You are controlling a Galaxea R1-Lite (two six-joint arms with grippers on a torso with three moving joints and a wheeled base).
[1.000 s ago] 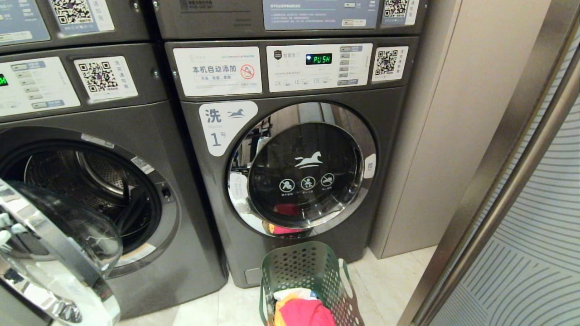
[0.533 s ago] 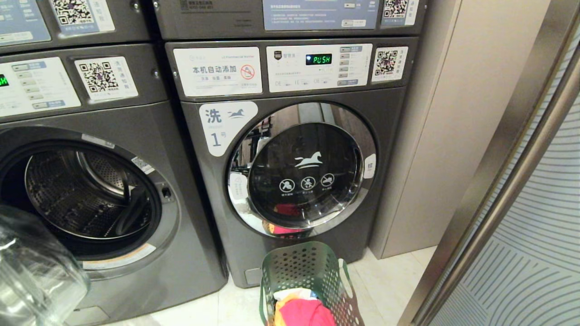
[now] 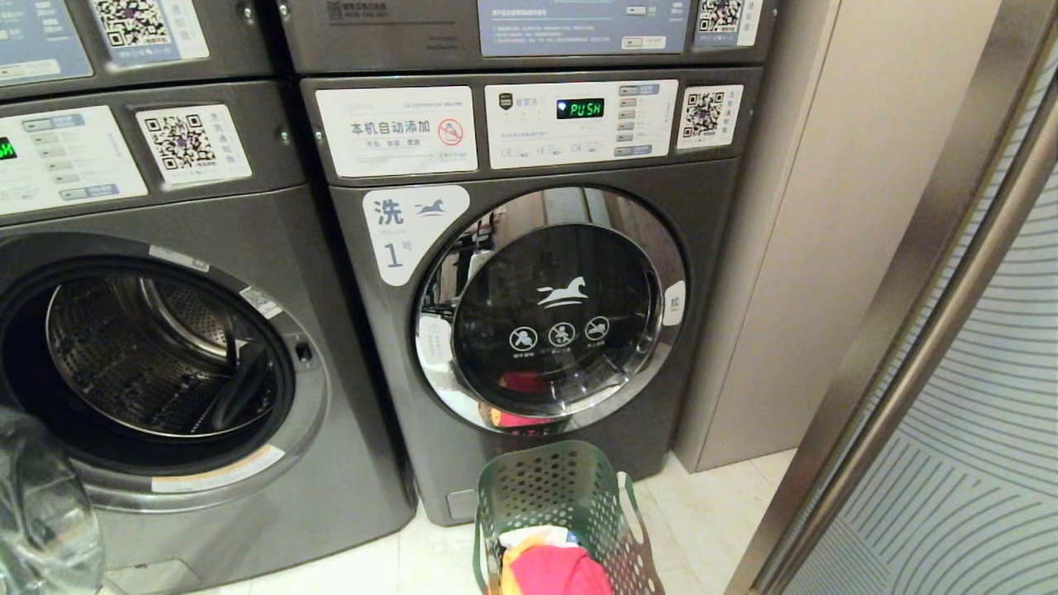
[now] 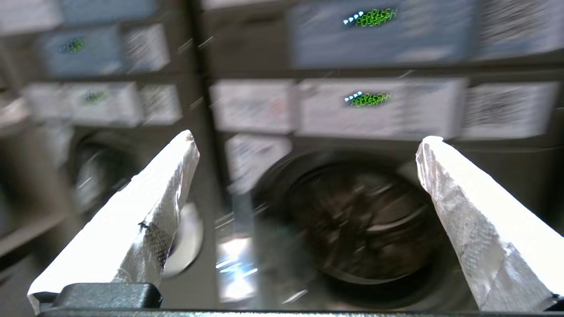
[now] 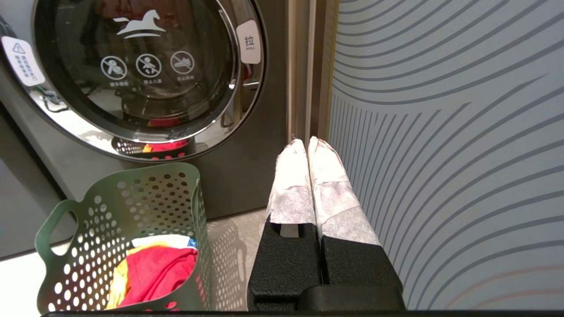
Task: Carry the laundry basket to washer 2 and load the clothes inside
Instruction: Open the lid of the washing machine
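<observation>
The dark green laundry basket (image 3: 545, 489) stands on the floor in front of the washer labelled 1. The clothes (image 3: 552, 572), pink-red, yellow and white, lie in it. In the right wrist view the laundry basket (image 5: 145, 198) and the clothes (image 5: 155, 273) sit beside my right gripper (image 5: 307, 143), which is shut and empty. A grey washer (image 3: 165, 355) on the left has its drum uncovered. Its number label is out of view, so I cannot tell whether it is washer 2. My left gripper (image 4: 309, 138) is open and empty, facing a blurred washer drum (image 4: 361, 220).
The open washer's glass door (image 3: 41, 512) hangs at the lower left edge. Washer 1 (image 3: 537, 314) has its door shut. A beige cabinet (image 3: 826, 248) and a striped panel with a metal frame (image 3: 975, 463) close off the right side.
The glass door at the lower left has swung farther open toward the left edge, uncovering the whole drum opening. The basket and clothes have not moved.
</observation>
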